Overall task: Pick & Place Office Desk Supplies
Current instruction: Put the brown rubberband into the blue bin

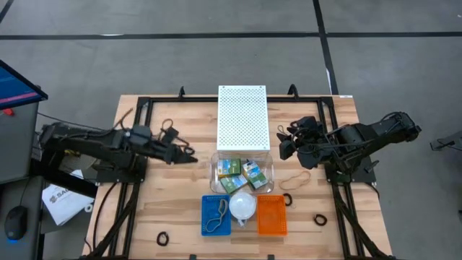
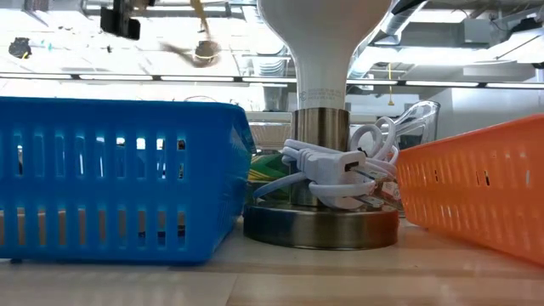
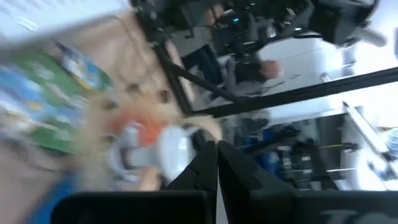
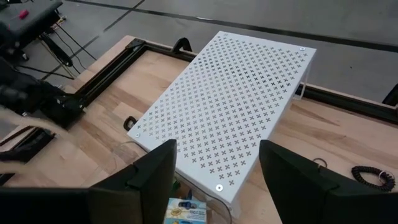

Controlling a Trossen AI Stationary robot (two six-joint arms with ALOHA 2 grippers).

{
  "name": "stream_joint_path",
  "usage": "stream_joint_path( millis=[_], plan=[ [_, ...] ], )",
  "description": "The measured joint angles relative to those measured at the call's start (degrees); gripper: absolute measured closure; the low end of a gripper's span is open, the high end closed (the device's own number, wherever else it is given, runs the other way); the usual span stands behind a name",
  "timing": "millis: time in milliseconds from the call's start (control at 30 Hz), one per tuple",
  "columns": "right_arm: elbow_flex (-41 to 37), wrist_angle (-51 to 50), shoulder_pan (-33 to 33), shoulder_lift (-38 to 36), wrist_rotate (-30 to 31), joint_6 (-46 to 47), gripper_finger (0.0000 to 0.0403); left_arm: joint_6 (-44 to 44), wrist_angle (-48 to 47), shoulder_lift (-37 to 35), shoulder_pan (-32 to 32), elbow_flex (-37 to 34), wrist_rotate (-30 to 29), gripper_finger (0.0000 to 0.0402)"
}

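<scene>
Left gripper point(image 1: 189, 157) raised beside clear bin point(image 1: 214, 173), fingers pinched together, hold not discernible. Crayon boxes point(image 1: 242, 174) sit sorted in bin. Right gripper point(image 1: 286, 141) hovers right of bin, jaws wide, empty; rubber band point(image 1: 294, 178) lies below on table.

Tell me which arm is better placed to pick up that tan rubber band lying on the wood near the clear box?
Probably the right arm. The rubber band lies on the right side of the table, just below the right hand, whose fingers are open. The left hand sits across the clear box, shut.
</scene>
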Motion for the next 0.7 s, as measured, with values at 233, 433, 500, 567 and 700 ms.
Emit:
stream_joint_path(
  millis=[233,433,500,567,700],
  plan=[
    [0.0,0.1,0.4,0.0,-0.2,0.0,0.0177,-7.8,12.8,10.9,-12.2,0.0,-6.7,0.0401],
    [0.0,0.1,0.9,0.0,-0.6,0.0,0.0177,-13.8,20.6,19.7,-18.3,0.0,-10.6,0.0401],
    [0.0,0.1,1.3,0.0,-0.6,0.0,0.0177,-15.3,21.1,22.1,-19.7,0.0,-11.2,0.0401],
    [0.0,0.1,1.7,0.0,-0.7,0.0,0.0177,-16.4,21.0,24.1,-20.7,0.0,-11.2,0.0401],
    [0.0,0.0,2.3,0.0,-0.6,0.2,0.0177,-17.0,21.0,27.8,-22.3,0.0,-10.2,0.0401]
  ],
)
